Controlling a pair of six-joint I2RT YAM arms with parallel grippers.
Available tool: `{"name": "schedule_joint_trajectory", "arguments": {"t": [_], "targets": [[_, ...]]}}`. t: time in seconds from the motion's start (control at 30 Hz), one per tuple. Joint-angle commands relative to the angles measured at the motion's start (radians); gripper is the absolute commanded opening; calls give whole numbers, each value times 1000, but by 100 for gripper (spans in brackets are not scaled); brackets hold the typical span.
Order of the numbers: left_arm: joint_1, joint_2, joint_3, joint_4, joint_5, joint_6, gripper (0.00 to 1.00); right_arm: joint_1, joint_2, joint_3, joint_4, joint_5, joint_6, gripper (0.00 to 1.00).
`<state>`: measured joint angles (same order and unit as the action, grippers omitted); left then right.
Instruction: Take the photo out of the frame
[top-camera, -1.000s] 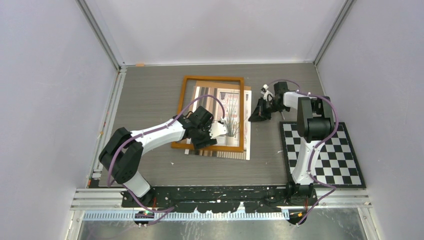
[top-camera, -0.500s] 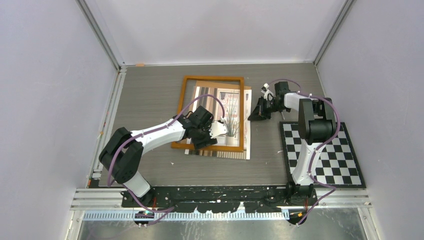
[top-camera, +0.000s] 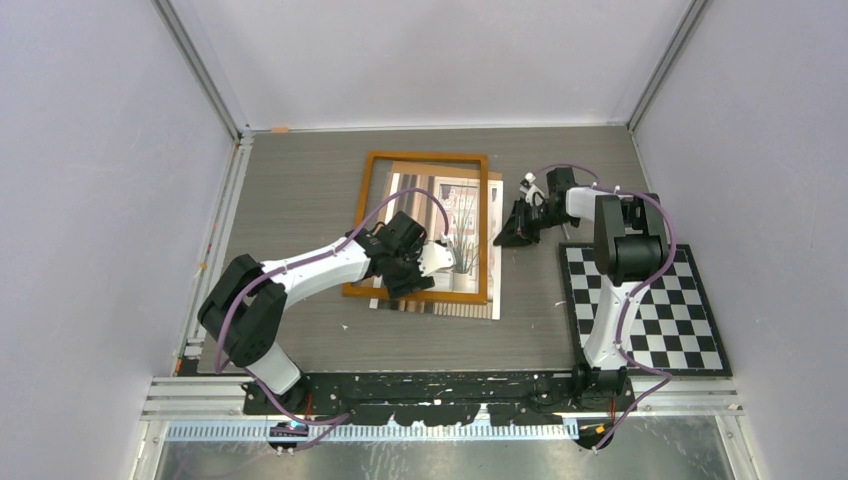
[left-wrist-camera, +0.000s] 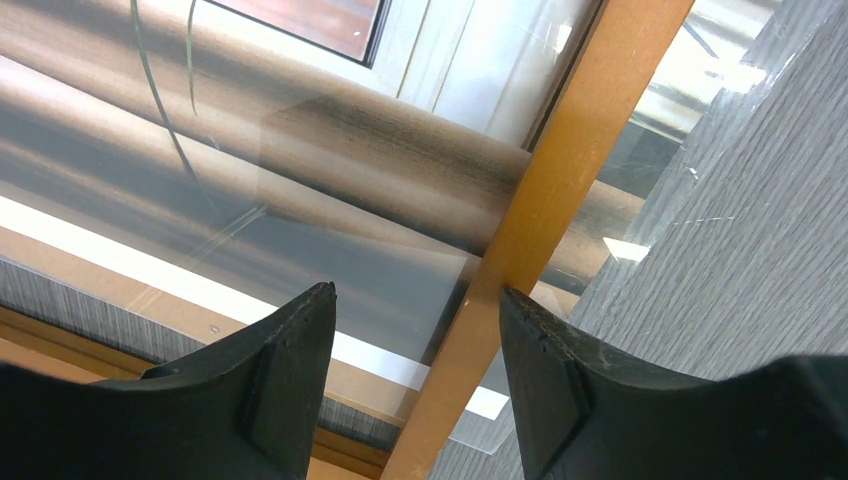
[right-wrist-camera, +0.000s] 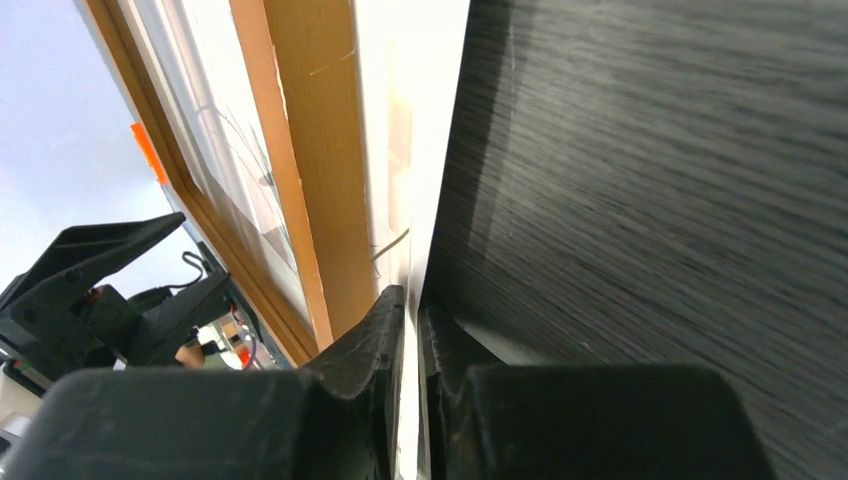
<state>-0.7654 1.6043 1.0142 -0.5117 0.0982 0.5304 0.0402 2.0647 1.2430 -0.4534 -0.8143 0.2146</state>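
While the photo (top-camera: 445, 205) lies partly under the frame (top-camera: 425, 158), left fingers (left-wrist-camera: 285, 385) spread astride its rail (right fingers (right-wrist-camera: 375, 350): grip unclear).

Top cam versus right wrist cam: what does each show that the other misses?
Only top: the whole frame, the checkered mat, and the photo sticking out past the frame's right and near edges. Only right wrist: the right gripper, fingers almost together, the photo's white edge running into the slit between them; whether it is pinched is unclear. Both: the left gripper over the frame, the table.
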Motion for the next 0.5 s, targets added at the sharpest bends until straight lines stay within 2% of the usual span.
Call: {"name": "schedule_joint_trajectory", "arguments": {"t": [0.0,0.07,0.1,0.47], "targets": [[2,36,-7,49,17,-6,63,13,22,9,-18,-12,-16,14],[2,36,-8,50,16,-9,63,13,15,9,-20,-20,-19,3],[3,36,-8,49,15,-9,63,11,6,10,-24,-27,-23,1],[39,56,6,43,47,-33,63,-70,-139,38,-125,-90,-85,0]]}}
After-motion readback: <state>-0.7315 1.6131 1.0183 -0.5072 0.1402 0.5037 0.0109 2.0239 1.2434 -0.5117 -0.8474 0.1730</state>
